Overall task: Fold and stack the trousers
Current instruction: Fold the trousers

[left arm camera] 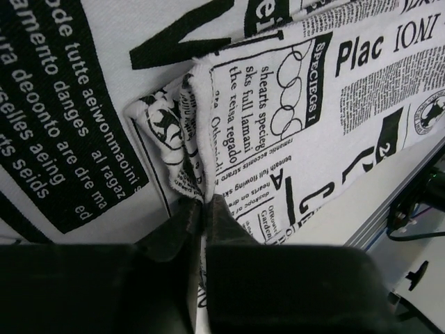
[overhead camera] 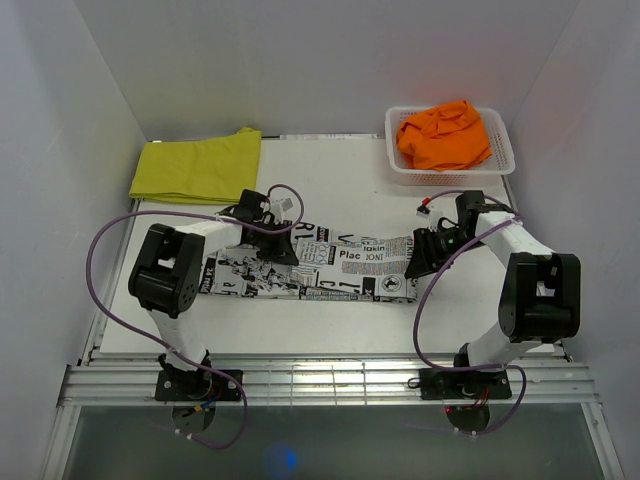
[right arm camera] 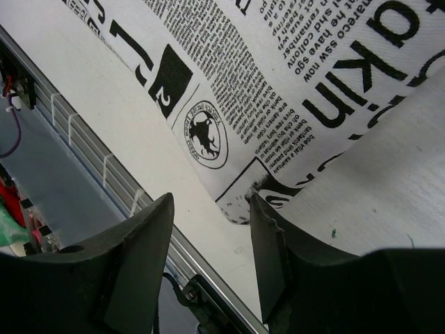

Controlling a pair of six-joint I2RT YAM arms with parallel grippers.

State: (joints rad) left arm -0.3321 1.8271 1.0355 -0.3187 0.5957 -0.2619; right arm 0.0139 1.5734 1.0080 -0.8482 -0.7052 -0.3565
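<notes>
- White walls close in a white surface [overhead camera: 340,170], and both arms are bolted at its near edge.
- Newspaper-print trousers [overhead camera: 330,270] lie flat in a long strip across the surface, reaching from one set of jaws to the other.
- The left jaws sit midway between the far and near edges of the strip, toward its left part.
- They are drawn almost fully together. The left wrist view shows a folded edge of the printed cloth pinched in the thin slit between them.
- The right jaws are at the right end of the strip, standing roughly half apart and gripping nothing.
- In the right wrist view a corner of the printed cloth shows in the gap between them. Whether it touches cannot be told.
- Yellow trousers [overhead camera: 195,168] lie folded flat beyond the left jaws, at the far left corner, well apart from them.
- Orange trousers [overhead camera: 445,135] sit bunched in a white lattice basket [overhead camera: 500,165] beyond the right jaws, at the far right corner.
- A purple cable [overhead camera: 100,250] loops out from the left arm [overhead camera: 190,250], and another hangs from the right arm [overhead camera: 520,250].
</notes>
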